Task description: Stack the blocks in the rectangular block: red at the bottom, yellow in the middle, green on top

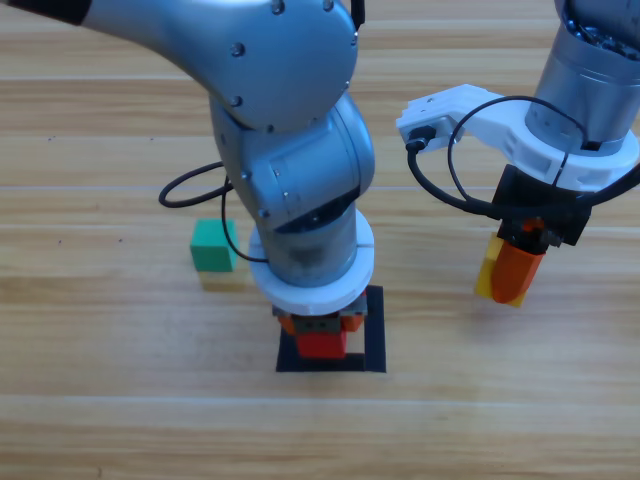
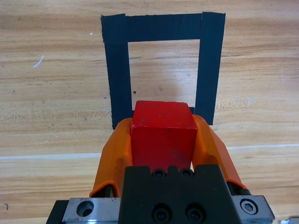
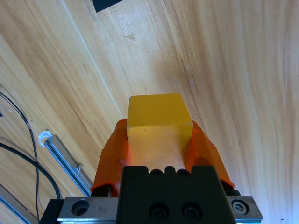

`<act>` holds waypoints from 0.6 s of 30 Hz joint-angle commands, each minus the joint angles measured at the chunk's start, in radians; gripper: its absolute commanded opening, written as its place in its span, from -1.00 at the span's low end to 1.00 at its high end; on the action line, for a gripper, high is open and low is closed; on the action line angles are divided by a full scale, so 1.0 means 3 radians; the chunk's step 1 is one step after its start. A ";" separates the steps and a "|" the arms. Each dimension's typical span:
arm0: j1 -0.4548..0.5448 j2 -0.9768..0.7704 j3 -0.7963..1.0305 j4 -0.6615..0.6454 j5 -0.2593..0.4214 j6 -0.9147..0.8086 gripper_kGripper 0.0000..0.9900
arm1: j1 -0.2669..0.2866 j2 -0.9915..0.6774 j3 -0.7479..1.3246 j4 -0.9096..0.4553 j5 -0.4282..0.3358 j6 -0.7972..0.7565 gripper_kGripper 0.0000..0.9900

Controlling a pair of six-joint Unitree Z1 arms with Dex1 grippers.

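Note:
My left gripper (image 1: pixel 320 340) is shut on the red cube (image 1: pixel 322 346), held over the black tape frame (image 1: pixel 374 340) near the table's front. In the left wrist view the red cube (image 2: pixel 162 133) sits between the orange fingers (image 2: pixel 114 154) at the near edge of the frame (image 2: pixel 119 74); whether it touches the table is unclear. To the right, my right gripper (image 1: pixel 512 275) is shut on the yellow cube (image 1: pixel 490 270), clear of the frame; the right wrist view shows the yellow cube (image 3: pixel 158 126) gripped. The green cube (image 1: pixel 212 246) rests on the table, left of the left arm.
A black cable (image 1: pixel 190 185) loops from the left arm behind the green cube. Another cable (image 1: pixel 440 180) hangs from the right wrist. In the right wrist view a metal rail (image 3: pixel 65 158) and cables lie at the table's edge.

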 commanded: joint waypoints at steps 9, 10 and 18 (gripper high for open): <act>-0.0054 0.0039 0.0080 -0.0122 0.0032 -0.0049 -1.00 | 0.0087 0.0040 0.0079 -0.0063 0.0027 -0.0039 -0.97; -0.0054 0.0044 0.0069 -0.0127 0.0026 -0.0059 -1.00 | 0.0087 0.0040 0.0079 -0.0063 0.0027 -0.0039 -0.97; -0.0054 0.0079 0.0064 -0.0194 0.0083 -0.0131 -1.00 | 0.0087 0.0045 0.0079 -0.0063 0.0033 -0.0039 -0.97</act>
